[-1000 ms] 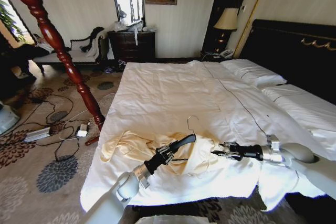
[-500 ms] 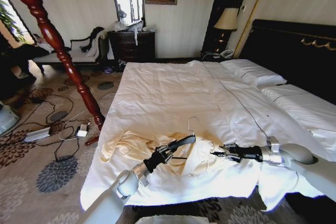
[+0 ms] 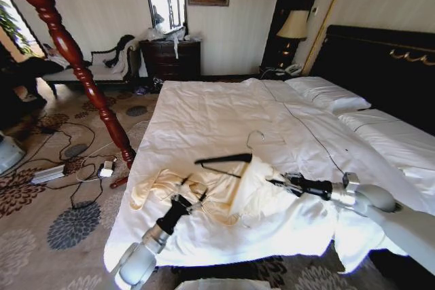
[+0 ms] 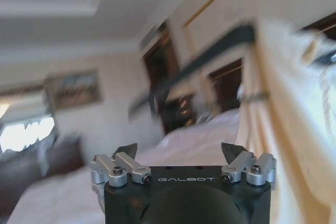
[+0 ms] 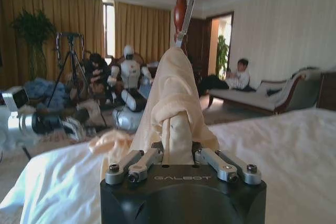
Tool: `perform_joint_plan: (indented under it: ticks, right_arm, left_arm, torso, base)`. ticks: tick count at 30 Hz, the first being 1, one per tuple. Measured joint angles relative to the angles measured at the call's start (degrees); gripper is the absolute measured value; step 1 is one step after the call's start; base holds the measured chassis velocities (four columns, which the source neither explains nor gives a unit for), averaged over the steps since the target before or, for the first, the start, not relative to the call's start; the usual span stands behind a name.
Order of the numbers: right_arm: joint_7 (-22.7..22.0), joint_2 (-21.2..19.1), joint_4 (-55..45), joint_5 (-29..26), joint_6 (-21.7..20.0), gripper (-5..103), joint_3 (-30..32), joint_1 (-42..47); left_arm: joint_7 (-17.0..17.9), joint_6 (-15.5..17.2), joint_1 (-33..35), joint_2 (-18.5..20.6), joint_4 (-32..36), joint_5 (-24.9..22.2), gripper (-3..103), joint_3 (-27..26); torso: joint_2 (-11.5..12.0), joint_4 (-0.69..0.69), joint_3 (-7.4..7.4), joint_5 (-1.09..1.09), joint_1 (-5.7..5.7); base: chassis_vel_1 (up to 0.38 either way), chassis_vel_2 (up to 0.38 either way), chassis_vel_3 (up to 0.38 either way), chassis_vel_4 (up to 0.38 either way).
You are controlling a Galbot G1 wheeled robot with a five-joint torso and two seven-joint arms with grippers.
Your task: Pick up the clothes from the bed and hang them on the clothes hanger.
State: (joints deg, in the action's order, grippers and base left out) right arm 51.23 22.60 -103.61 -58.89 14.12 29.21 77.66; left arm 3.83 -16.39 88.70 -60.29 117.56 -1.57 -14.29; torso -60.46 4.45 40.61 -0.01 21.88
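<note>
Right tool [image 3: 277, 183] pinching clothes [image 3: 255, 185] over hanger [image 3: 224, 161]; bed [image 3: 224, 113] beneath

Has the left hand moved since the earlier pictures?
Yes. The left hand let go of the hanger and drew back toward the bed's near edge, open.

The slim black triangular hanger [image 4: 210, 51] is smeared with blur in the left wrist view; cream-yellow long-sleeved garment [image 3: 255, 191] hides its far shoulder from the head camera.
</note>
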Motion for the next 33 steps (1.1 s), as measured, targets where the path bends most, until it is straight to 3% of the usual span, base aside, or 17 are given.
perform_joint_plan:
  ticks: [2,8,14,22,26,28,31,32,33]
  right_arm:
    - [-1.6,0.6,-2.4,0.0,0.2,20,0.4,0.3]
    - [-4.1,1.1,-7.7,0.0,0.5,20,1.2,0.8]
    - [-4.7,0.8,-10.0,1.2,0.9,20,2.3,1.6]
    - [-6.7,1.0,-10.1,2.7,1.2,20,1.9,0.5]
    - [-6.8,1.2,-9.5,3.3,1.5,20,1.9,0.2]
    - [-6.8,1.5,-9.2,3.3,1.7,20,1.8,0.2]
    - [-6.9,1.9,-9.1,3.6,1.8,20,1.5,0.1]
    - [-6.9,1.9,-9.1,3.6,1.8,20,1.5,0.1]
    - [-6.9,2.0,-9.1,3.6,1.8,20,1.3,0.1]
  left_arm:
    - [1.0,3.1,-0.1,-0.1,-0.4,-3.2,99,1.3]
    - [0.4,7.2,-0.8,0.1,-1.1,-8.2,100,3.9]
    - [-0.6,10.8,-1.9,2.3,1.0,-13.8,100,3.0]
    - [-0.2,12.8,-9.7,7.3,-2.6,-11.7,100,0.2]
    - [1.5,13.8,-12.8,7.5,-4.6,-14.9,100,-1.0]
    - [5.6,17.7,-13.8,6.4,-6.0,-17.6,100,-1.8]
    - [16.2,26.4,-14.2,4.1,-6.8,-19.5,100,-2.2]
    - [16.2,26.4,-14.2,4.1,-6.8,-19.5,100,-2.2]
    - [20.2,29.8,-15.0,3.2,-7.3,-21.4,100,-2.1]
  torso:
    - [0.0,0.01,0.00,0.00,0.00]
    - [0.0,0.01,0.00,-0.01,0.00]
    - [0.0,0.01,0.00,0.00,0.00]
    - [0.0,0.02,0.01,0.00,0.00]
    - [0.0,0.02,0.01,0.01,0.00]
    - [0.0,0.02,0.01,0.01,0.00]
    - [0.0,-0.01,0.01,0.01,0.00]
    - [0.0,-0.01,0.01,0.01,0.00]
    - [0.0,-0.02,0.01,0.01,0.00]
  base:
    - [0.000,0.000,0.000,0.000]
    - [0.000,0.000,0.000,0.000]
    - [0.000,0.000,0.000,0.000]
    - [0.000,0.000,0.000,0.000]
    - [0.000,0.000,0.000,0.000]
    - [0.000,0.000,0.000,0.000]
    - [0.000,0.000,0.000,0.000]
    - [0.000,0.000,0.000,0.000]
    - [0.000,0.000,0.000,0.000]
